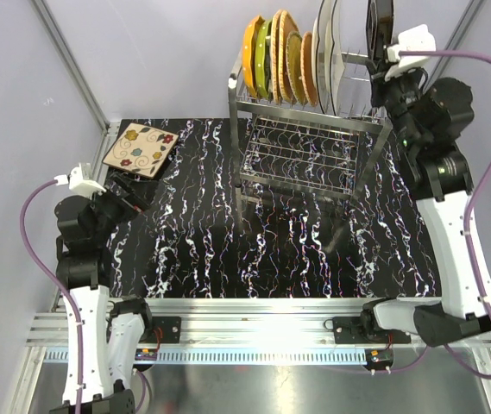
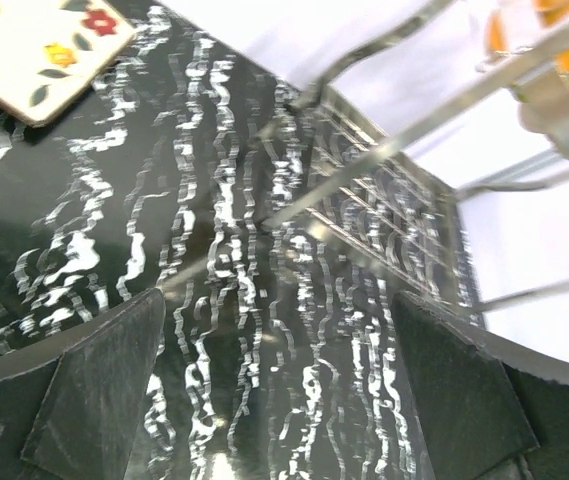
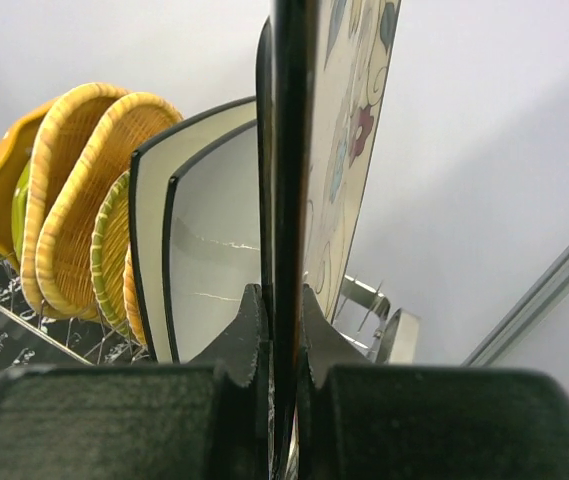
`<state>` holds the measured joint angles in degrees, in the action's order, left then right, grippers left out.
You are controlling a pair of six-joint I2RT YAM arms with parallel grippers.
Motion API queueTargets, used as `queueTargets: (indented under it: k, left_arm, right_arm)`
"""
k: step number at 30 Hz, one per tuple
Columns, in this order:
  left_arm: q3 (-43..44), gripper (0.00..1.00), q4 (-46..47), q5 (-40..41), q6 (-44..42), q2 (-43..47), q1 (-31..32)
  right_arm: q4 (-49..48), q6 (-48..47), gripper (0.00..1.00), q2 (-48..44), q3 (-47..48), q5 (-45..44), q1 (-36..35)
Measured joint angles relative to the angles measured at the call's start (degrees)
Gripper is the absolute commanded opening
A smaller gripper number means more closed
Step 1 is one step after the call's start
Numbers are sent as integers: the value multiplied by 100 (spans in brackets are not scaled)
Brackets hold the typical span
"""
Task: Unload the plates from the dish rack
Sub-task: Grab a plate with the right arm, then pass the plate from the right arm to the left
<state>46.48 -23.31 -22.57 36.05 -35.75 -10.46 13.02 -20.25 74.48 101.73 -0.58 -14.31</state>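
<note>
Right end effector (image 3: 282, 300) is clamped on the rim of an upright floral plate (image 3: 349, 150) at the right end of the rack (image 1: 305, 147), just beside the white plates (image 3: 214, 260) standing there. Left end effector (image 2: 279, 340) hangs wide open over the worktop (image 1: 228, 259). With so thin a pinch on the rim, the plate could pivot or slip, and a sideways swing could knock its neighbours.

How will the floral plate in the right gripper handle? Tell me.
Probably stiff: the floral plate stands straight above the right gripper without bending. Its smooth-looking face suggests it could slip, since only its edge is pinched. Likely fragile if it knocks the white plates beside it.
</note>
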Motion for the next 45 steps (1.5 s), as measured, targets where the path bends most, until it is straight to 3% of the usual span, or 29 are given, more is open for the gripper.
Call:
queueTargets:
  k: [9,24,34,45]
  left_arm:
    - [0,99,708,-938,595,-249,0]
    - [-2,99,1657,-1834,1757,-638,11]
    - [-525,99,2216,-1711,2702,-619,800]
    - [-1421,99,2551,-706,4332,-361,1847]
  right_arm:
    - [-39,-1161,0,-1287,-1204,1075,4]
    - [1185,-2859,0,-2994,-2146,3169,-2]
    - [1860,-3442,0,-3362,-2850,4535,-2]
    - [2684,-4489,0,-3541,-4048,5128,-2]
